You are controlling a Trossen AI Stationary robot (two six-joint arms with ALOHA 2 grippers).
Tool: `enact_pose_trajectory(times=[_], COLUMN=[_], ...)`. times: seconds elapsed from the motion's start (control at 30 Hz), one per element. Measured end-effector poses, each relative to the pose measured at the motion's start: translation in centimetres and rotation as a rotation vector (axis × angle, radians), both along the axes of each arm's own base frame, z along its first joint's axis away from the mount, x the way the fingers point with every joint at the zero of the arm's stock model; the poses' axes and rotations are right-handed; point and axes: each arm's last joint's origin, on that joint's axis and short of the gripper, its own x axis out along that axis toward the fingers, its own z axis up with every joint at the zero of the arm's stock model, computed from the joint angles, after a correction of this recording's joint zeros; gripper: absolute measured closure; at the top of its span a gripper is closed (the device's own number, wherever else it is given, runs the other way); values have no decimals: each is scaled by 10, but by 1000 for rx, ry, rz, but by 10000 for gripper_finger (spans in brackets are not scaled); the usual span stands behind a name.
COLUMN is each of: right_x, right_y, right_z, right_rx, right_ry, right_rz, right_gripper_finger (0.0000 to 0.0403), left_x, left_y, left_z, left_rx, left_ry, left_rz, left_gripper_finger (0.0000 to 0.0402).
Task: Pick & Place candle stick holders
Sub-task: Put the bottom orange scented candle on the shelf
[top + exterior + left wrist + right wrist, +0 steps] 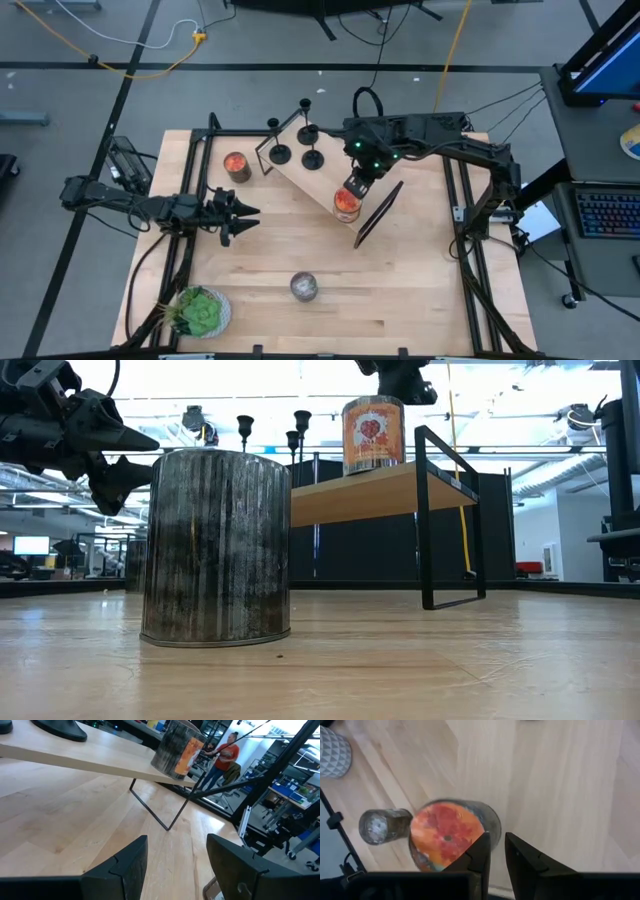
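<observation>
i see three black holders point(295, 135) standing on the shelf's point(322, 180) far left end. my right gripper point(497, 851), fingers nearly together, hangs over the orange jar point(346, 203); left gripper point(240, 214) spread, idle left.

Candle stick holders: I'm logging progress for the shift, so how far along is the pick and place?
Looks done: three candle stick holders stand on the raised shelf. In hand: no holder. The right gripper hangs over an orange jar at the shelf's end, and the left gripper waits open above the table. Left: no holder shows off the shelf.
</observation>
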Motion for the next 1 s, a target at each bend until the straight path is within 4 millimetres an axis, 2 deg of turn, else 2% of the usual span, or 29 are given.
enact_pose_trajectory(times=[0.33, 0.57, 1.0], right_x=[13, 27, 28], right_y=[14, 21, 23], right_z=[9, -6, -7], right_rx=[30, 41, 44], right_ry=[-163, -120, -114], right_rz=[106, 131, 128], right_gripper_finger=[352, 345, 343], left_x=[0, 0, 0], left_y=[0, 0, 0], left_z=[0, 0, 0], left_rx=[0, 3, 6], left_ry=[-1, 0, 0], left_rz=[0, -1, -1], left_gripper_finger=[192, 192, 192])
